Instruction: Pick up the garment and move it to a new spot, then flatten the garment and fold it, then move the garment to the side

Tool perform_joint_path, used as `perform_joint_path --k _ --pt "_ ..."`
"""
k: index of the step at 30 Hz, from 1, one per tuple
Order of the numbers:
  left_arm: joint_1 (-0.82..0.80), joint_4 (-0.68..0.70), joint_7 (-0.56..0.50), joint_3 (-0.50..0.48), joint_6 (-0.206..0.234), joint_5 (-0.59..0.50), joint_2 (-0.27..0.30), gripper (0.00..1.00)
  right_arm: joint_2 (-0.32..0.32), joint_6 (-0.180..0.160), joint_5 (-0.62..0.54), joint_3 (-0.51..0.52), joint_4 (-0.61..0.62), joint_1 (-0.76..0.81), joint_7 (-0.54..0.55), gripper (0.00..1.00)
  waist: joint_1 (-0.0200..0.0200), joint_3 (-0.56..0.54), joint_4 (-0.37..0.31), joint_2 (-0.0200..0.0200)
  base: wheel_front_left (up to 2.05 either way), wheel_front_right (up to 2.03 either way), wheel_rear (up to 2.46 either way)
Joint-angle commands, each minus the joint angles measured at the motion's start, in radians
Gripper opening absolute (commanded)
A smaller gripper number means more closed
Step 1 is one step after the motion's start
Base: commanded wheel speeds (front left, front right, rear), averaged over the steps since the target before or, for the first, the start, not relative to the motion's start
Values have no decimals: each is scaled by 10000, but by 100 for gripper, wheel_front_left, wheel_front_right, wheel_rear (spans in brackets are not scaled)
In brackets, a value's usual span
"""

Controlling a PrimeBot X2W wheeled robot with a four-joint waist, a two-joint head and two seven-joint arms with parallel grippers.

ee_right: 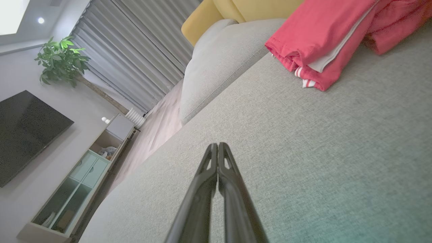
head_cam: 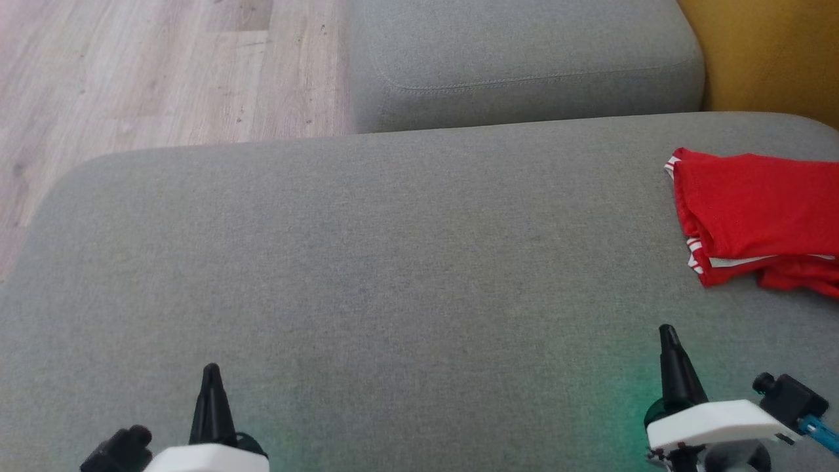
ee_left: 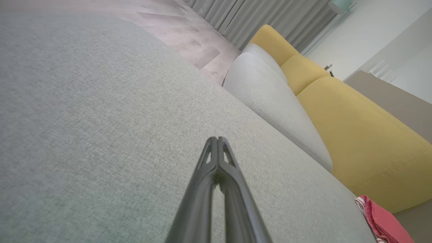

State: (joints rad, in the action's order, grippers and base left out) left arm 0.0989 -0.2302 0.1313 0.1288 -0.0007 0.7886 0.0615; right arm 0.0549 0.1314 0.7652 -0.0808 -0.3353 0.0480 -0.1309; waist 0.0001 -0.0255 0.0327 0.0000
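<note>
The right tool, its two dark fingers pressed together and holding nothing, points across a grey sofa seat. A folded red garment with white trim lies on the seat, well apart. Beyond stand grey curtains, a potted plant and a dark television.

Garment lies at seat cushion's far right edge.
Left gripper and right gripper hang over its near side, well apart; second cushion behind.
</note>
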Motion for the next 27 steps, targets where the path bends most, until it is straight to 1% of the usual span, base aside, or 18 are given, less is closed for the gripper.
perform_joint_path --k 1,27 --pt "-608 243 -50 -242 -69 253 146 0 178 -3 288 18 346 -505 78 0 -1 4 -5 0 0 0 0" --pt "-1091 120 -735 -823 -488 3097 175 0 209 -5 3188 527 546 -851 764 0 -1 101 -115 0 0 0 0"
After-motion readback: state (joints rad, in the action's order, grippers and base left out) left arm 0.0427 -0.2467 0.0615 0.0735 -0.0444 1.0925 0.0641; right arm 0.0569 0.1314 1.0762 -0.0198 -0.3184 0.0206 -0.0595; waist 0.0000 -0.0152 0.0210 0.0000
